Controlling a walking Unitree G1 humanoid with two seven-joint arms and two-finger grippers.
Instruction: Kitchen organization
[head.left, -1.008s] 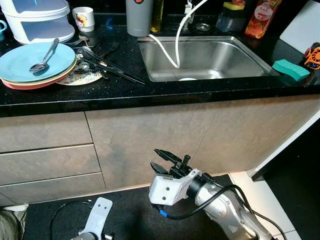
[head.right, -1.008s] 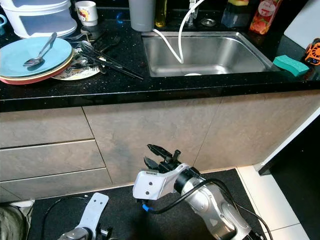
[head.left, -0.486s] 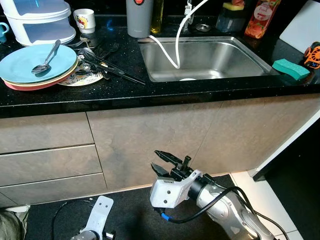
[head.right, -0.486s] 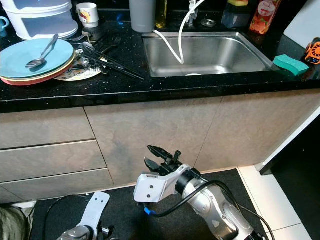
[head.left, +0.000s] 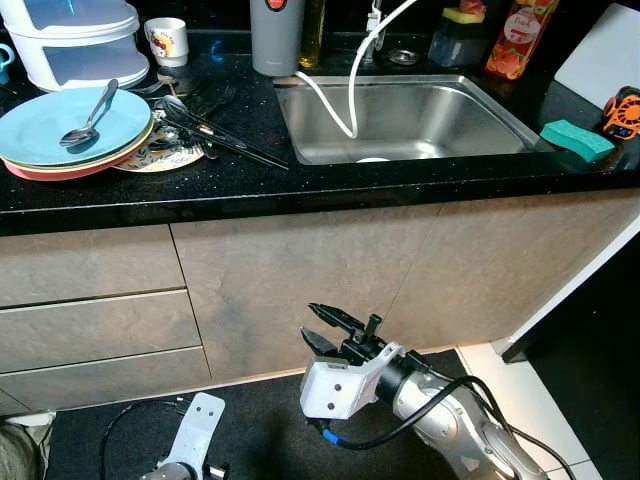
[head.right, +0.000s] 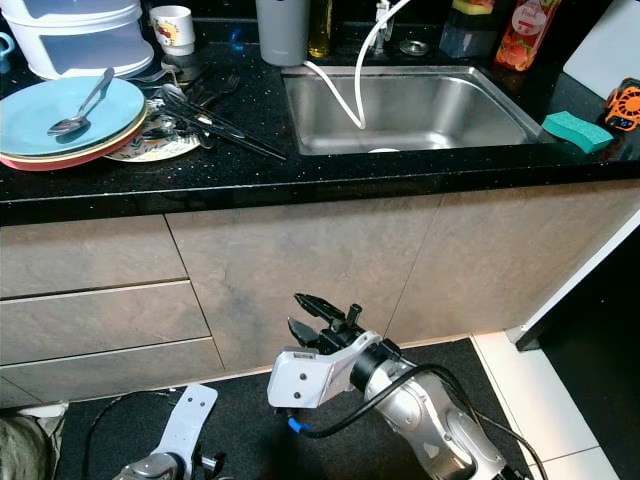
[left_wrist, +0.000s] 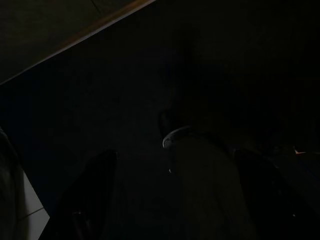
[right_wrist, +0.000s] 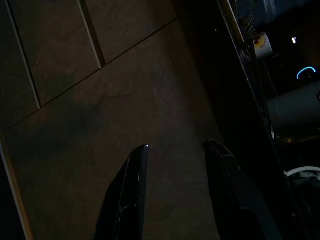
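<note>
Left eye view has the right gripper (head.left: 327, 330) low in front of the cabinet door (head.left: 300, 280), black fingers parted and empty, pointing nearly level at the door. Well above it sit the stacked plates (head.left: 75, 135) with a spoon (head.left: 88, 112), loose cutlery (head.left: 215, 125) beside them, and the steel sink (head.left: 400, 110) with a white hose (head.left: 335, 100) — up and to the gripper's right. Right wrist view adds the two spread fingers (right_wrist: 131, 195) against the stone-grey door, a mug (right_wrist: 262, 45) at the counter's edge. Left wrist view is nearly black; the left gripper's (left_wrist: 170, 200) state cannot be told. Since a second ago the right gripper has barely shifted — only the camera drifted.
</note>
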